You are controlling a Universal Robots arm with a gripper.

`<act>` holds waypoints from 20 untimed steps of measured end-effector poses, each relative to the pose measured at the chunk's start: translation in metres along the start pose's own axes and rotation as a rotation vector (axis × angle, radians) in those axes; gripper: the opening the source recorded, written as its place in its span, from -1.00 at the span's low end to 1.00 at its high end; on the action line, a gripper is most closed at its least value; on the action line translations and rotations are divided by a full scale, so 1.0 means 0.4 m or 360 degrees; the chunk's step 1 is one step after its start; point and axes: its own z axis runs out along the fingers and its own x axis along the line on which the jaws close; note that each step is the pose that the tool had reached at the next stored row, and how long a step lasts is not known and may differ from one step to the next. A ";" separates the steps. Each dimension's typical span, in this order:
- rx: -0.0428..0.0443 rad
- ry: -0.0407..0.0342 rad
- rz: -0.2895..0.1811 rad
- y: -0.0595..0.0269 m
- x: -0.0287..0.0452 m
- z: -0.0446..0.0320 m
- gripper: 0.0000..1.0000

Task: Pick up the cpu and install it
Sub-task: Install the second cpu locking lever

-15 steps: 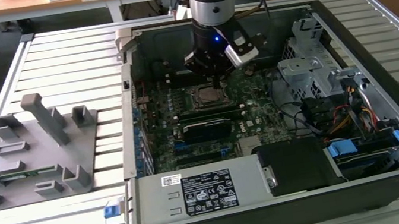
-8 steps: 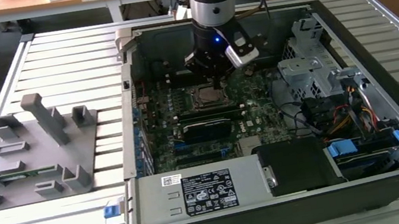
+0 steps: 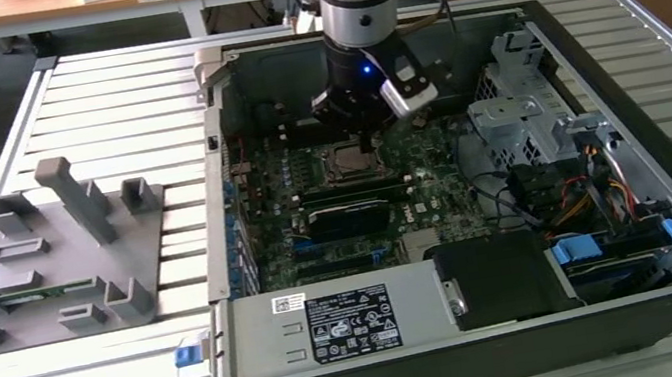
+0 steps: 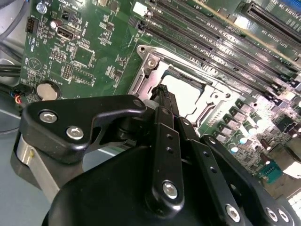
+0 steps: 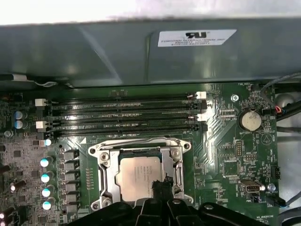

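Observation:
The cpu [image 5: 137,175] lies flat in the metal-framed socket [image 5: 101,155] on the green motherboard [image 3: 427,159], silver top up. My gripper [image 5: 163,184] is down inside the open computer case [image 3: 583,38], its black fingers drawn together, tips at the cpu's edge beside the socket frame. In the second wrist view the gripper [image 4: 162,93] points at the same edge of the cpu [image 4: 188,96]. Whether the tips touch the chip I cannot tell. In the exterior view the gripper [image 3: 365,140] hangs just over the socket [image 3: 350,162].
Several black memory slots [image 5: 122,115] run beside the socket, below the grey case wall [image 5: 141,52]. A coin battery [image 5: 249,120] sits nearby. A drive cage [image 3: 520,109] and cables fill the exterior view's right; the power supply [image 3: 331,326] lies in front. A grey fixture plate [image 3: 50,254] stands left of the case.

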 end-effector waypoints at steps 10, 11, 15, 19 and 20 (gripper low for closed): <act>-0.0011 0.0000 0.0000 -0.015 -0.001 -0.017 -0.79; -0.0010 0.0001 0.0000 -0.016 -0.002 -0.020 -0.79; -0.0010 0.0001 0.0000 -0.025 -0.001 -0.021 -0.79; -0.0011 0.0001 0.0000 -0.044 -0.002 -0.021 -0.79; -0.0012 0.0001 0.0000 -0.048 -0.002 -0.021 -0.79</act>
